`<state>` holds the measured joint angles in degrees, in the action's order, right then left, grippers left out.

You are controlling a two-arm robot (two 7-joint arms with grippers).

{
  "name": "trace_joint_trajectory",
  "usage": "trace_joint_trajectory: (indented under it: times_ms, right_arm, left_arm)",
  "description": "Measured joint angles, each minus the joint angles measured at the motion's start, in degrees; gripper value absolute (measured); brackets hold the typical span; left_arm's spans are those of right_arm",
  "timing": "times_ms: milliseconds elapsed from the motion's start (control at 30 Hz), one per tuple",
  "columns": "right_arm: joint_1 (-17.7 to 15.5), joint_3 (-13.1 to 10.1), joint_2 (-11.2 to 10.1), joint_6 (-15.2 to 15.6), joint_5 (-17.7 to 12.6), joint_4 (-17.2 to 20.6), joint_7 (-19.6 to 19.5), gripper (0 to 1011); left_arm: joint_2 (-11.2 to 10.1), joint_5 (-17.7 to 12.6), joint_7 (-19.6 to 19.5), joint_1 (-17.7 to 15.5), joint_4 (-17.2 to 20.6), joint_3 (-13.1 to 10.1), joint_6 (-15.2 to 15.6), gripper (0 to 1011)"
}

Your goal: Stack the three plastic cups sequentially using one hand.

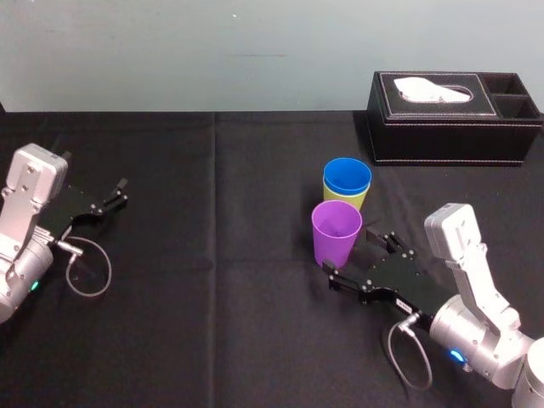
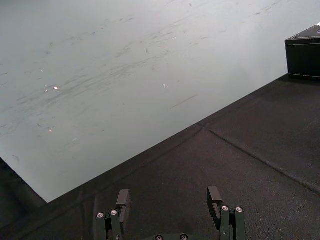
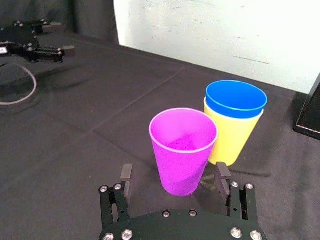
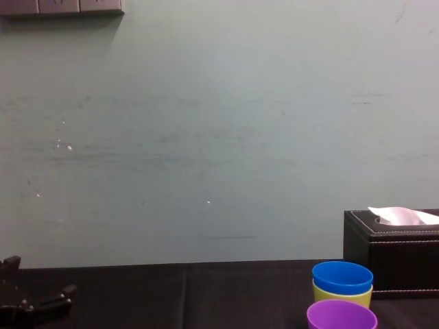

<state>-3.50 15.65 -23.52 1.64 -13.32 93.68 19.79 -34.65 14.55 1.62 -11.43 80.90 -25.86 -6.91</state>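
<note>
Your right gripper (image 1: 357,257) lies low toward the table's (image 1: 212,340) front right, its fingers spread apart on either side of the purple cup (image 1: 336,234) and not clamped on it. Just behind, the blue cup (image 1: 347,177) sits nested in the yellow-green cup (image 1: 363,201). Farther back, a black tissue box (image 1: 450,127) stands at the far right corner. Your left gripper (image 1: 115,197) rests parked by the left edge, fingers apart.

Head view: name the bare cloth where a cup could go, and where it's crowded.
Widest bare cloth: mid-table, between the left gripper and the purple cup, back to the wall. The near-centre strip between both arms is bare. Crowded: the right, where purple cup, blue cup nested in the yellow-green cup, right gripper and tissue box cluster.
</note>
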Motion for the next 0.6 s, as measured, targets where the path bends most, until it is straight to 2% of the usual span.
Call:
trace_joint_trajectory:
  times_ms: [600]
  right_arm:
    - [5.2, 1.6, 4.4, -2.0, 1.6, -6.1, -1.6, 1003]
  left_arm:
    - [0.0, 0.0, 0.0, 0.0, 0.0, 0.0, 0.0, 1011]
